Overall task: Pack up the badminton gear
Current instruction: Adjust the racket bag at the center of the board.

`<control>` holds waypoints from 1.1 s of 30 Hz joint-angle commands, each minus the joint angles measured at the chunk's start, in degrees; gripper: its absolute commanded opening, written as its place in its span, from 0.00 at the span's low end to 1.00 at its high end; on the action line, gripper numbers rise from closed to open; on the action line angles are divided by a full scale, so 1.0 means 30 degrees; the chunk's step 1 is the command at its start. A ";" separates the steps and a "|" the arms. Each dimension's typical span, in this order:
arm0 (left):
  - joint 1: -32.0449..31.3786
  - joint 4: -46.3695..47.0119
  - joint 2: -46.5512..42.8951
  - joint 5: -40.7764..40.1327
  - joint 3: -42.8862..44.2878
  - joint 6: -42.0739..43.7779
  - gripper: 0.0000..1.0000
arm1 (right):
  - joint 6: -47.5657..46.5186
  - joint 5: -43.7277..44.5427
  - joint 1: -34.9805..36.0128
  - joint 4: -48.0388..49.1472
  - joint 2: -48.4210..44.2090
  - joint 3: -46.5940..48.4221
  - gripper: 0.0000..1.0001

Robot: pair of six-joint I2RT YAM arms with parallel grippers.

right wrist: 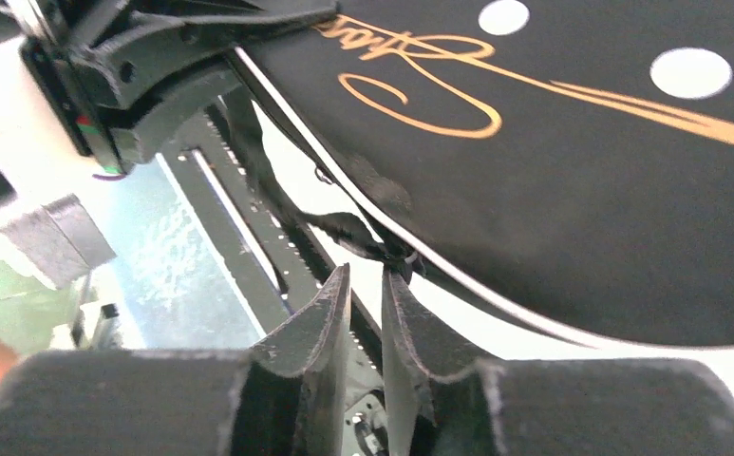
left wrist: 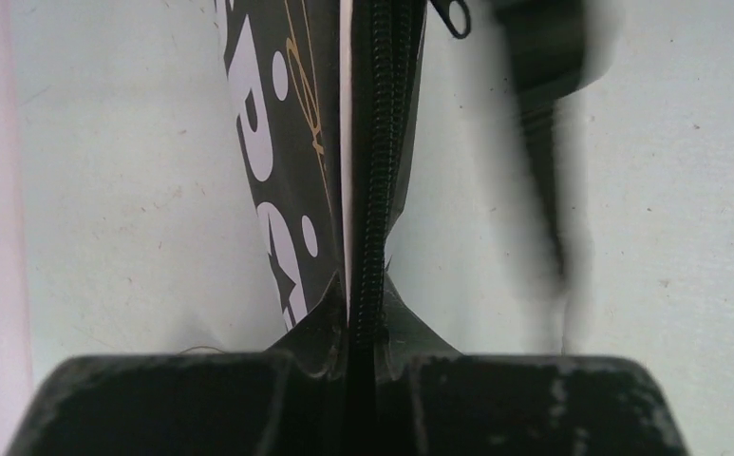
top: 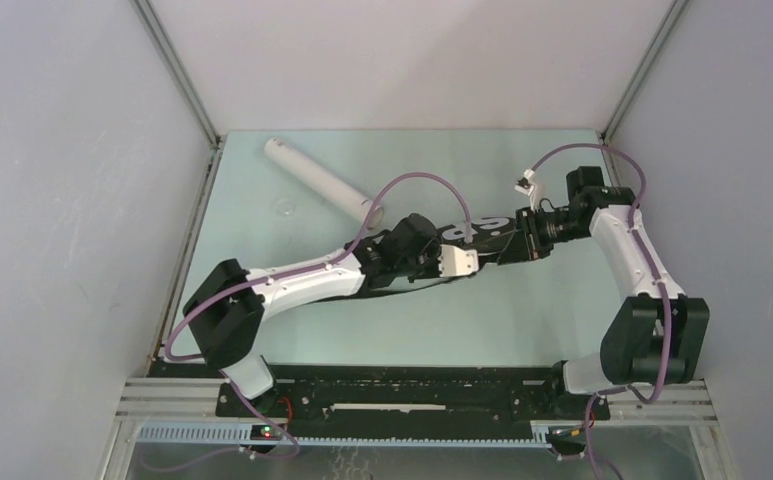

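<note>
A pale green table [top: 522, 320] inside plain white walls [top: 62, 200], metal struts [top: 177, 70] in the back corners, and a black mounting rail [top: 412, 385] along the table's near edge

A black bag [top: 465, 231], lettered in white, dotted and signed in gold script, is pictured stretched across the middle of the table. Its zip [left wrist: 374, 142] is seen running straight beside a line of white piping, and the seam is pinched tight at its near end by the left gripper [left wrist: 353, 331]. A long white tube [top: 320, 181] is laid on its side at the far left, set diagonally, one end turned toward the bag
</note>
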 commanded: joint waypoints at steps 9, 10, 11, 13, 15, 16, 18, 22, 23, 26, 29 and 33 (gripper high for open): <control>0.0192 -0.1335 -0.1271 0.1854 0.1363 -0.1351 0.00 | -0.0397 0.3758 0.0728 0.2112 -0.4123 -0.1521 0.57; 0.0192 -0.1504 -0.1359 0.2043 0.1371 -0.1335 0.00 | -0.0720 0.3820 0.0734 0.2215 -0.4642 -0.1528 0.62; 0.0218 -0.1675 -0.1432 0.2232 0.1368 -0.1322 0.00 | -0.1009 0.3865 0.0713 0.2286 -0.5124 -0.1521 0.65; 0.0340 -0.2026 -0.1569 0.2673 0.1390 -0.1320 0.00 | -0.1716 0.4101 0.0725 0.2341 -0.5976 -0.1511 0.69; 0.0542 -0.2631 -0.1637 0.3441 0.1570 -0.1345 0.00 | -0.2255 0.4547 0.1125 0.2256 -0.6558 -0.1509 0.72; 0.0697 -0.2937 -0.1672 0.3879 0.1704 -0.1374 0.00 | -0.2530 0.4746 0.1286 0.2207 -0.6766 -0.1566 0.73; 0.0983 -0.3494 -0.1694 0.4926 0.2008 -0.1474 0.00 | -0.2969 0.5348 0.1503 0.2366 -0.7197 -0.1747 0.73; 0.1473 -0.4558 -0.1811 0.6483 0.2546 -0.1402 0.00 | -0.4463 0.6759 0.2457 0.2873 -0.7733 -0.2261 0.74; 0.1546 -0.4837 -0.1829 0.6749 0.2679 -0.1250 0.00 | -0.4824 0.7187 0.2789 0.3050 -0.7840 -0.2382 0.74; 0.1620 -0.5522 -0.1852 0.7394 0.2994 -0.0989 0.00 | -0.5758 0.8319 0.3420 0.4044 -0.8245 -0.2898 0.74; 0.1707 -0.6022 -0.1844 0.8311 0.3156 -0.0939 0.00 | -0.6805 0.8695 0.4011 0.4219 -0.8341 -0.3112 0.74; 0.1768 -0.6749 -0.1797 0.9138 0.3328 -0.0664 0.00 | -0.7220 0.9762 0.4994 0.4965 -0.8391 -0.3651 0.74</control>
